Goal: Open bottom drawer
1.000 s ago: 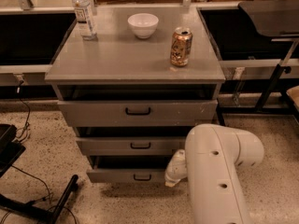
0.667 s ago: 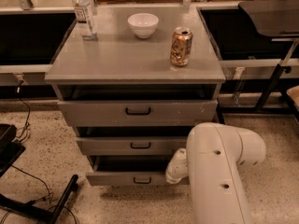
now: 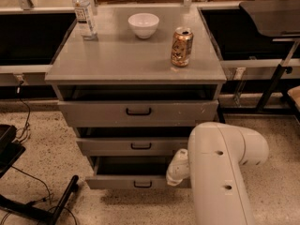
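A grey metal cabinet [image 3: 122,60] with three drawers stands on a speckled floor [image 3: 47,149], seen from above and in front. Compared with a second ago, the bottom drawer [image 3: 112,183] has slid a little further out toward the camera, so more of its plain dark tray shows behind its low, narrow front. The white robot arm [image 3: 220,172] at the lower right has barely shifted. The gripper [image 3: 176,172] is at the right end of the bottom drawer's front, just beside or touching it. The arm hides most of it, so I cannot tell whether it is spread or closed. The bottom drawer sits lowest in the stack, nearest the floor, and sticks out further than the other two. The middle drawer [image 3: 108,146] is open slightly. The top drawer [image 3: 93,112], with the tallest front, is also pulled out a little. Each of the three fronts has one small black loop handle, and the bottom one [image 3: 142,184] is centred on its front. Three things stand on the cabinet top: one clear water bottle [image 3: 85,14] at the back left, one white bowl [image 3: 143,25] at the back centre, and one gold drink can [image 3: 182,47] to the right.
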You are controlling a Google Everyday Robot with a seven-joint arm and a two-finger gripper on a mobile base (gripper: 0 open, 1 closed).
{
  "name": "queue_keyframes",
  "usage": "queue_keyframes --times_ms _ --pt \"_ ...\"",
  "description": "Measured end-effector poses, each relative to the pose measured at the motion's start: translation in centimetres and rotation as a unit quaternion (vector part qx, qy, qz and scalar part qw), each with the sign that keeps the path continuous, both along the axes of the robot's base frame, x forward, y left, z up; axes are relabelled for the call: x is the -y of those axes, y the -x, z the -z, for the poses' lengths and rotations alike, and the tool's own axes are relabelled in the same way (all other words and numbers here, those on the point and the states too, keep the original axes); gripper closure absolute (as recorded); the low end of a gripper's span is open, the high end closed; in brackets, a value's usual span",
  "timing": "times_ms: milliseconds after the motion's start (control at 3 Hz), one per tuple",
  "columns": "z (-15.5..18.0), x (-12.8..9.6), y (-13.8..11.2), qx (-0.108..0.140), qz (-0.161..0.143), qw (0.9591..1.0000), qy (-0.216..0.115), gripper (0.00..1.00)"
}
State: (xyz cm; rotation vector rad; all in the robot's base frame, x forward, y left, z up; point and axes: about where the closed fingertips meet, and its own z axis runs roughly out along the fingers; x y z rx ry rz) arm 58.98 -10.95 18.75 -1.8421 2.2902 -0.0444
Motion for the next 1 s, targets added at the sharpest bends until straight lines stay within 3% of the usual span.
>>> queue_keyframes --times_ms 667,1000 --pt "-1.4 3.2 3.3 -0.027 0.009 0.9995 0.017 1.00" --pt "-1.5 3.2 3.4 -0.028 0.009 0.9994 0.017 1.00"
